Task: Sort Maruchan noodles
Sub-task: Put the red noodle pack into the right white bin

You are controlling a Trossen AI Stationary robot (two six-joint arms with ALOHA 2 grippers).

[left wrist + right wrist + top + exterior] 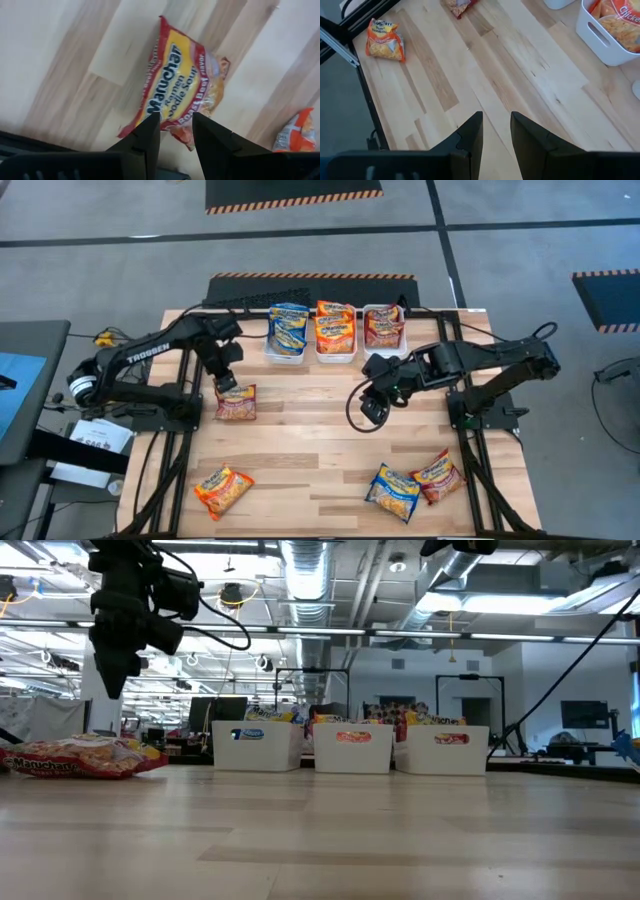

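A dark red Maruchan packet [236, 402] lies flat on the table's left half; it also shows in the left wrist view [175, 85] and in the low view [80, 758]. My left gripper [226, 383] hangs open just above the packet's far end, clear of it, as the low view [112, 690] shows. My right gripper [374, 408] is open and empty over bare wood [496, 125] near the table's middle. Loose on the near side lie an orange packet [222, 490], a blue packet [393, 492] and a red packet [438, 476].
Three white trays stand in a row at the far edge: one with blue packets [288, 330], one with orange packets [336, 330], one with dark red packets [384, 327]. Bare wood lies between the trays and the near packets.
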